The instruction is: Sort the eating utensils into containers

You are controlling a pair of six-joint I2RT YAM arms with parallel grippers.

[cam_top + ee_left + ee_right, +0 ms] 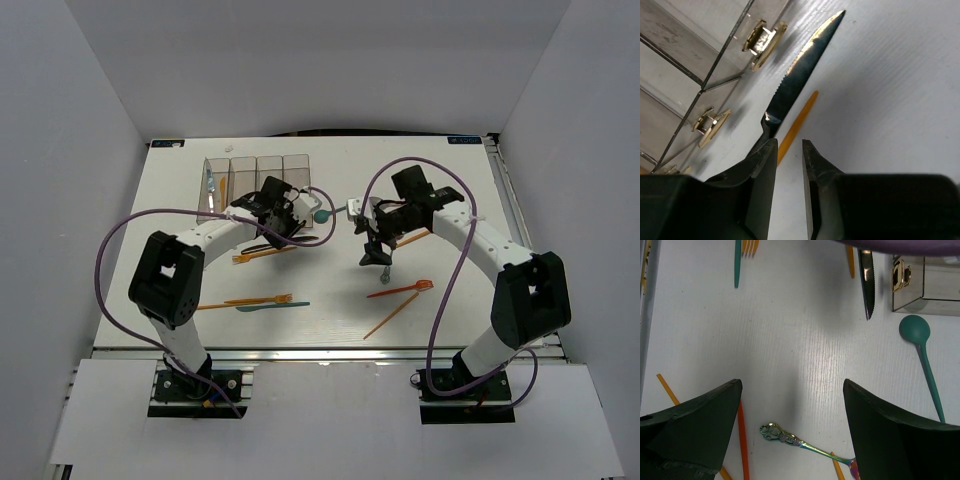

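The containers (pixel 255 183) are a row of clear bins at the back left; their walls (pixel 685 45) fill the upper left of the left wrist view. My left gripper (pixel 288 222) hangs just in front of them. Its jaws (pixel 789 145) stand a narrow gap apart with part of the orange handle showing between. A black serrated knife (pixel 800 70) and an orange handle (pixel 797 125) lie just beyond its fingertips. My right gripper (pixel 376 252) is wide open (pixel 792 385) over an iridescent metallic spoon (pixel 800 442) lying on the table. A teal spoon (pixel 921 347) lies near the bins.
An orange fork (pixel 262 255), another orange fork with a teal knife (pixel 252 303), a red fork (pixel 402 290) and an orange utensil (pixel 390 315) lie on the white table. Gold latches (pixel 762 42) stick out from the bins' bases. Purple cables loop over both arms.
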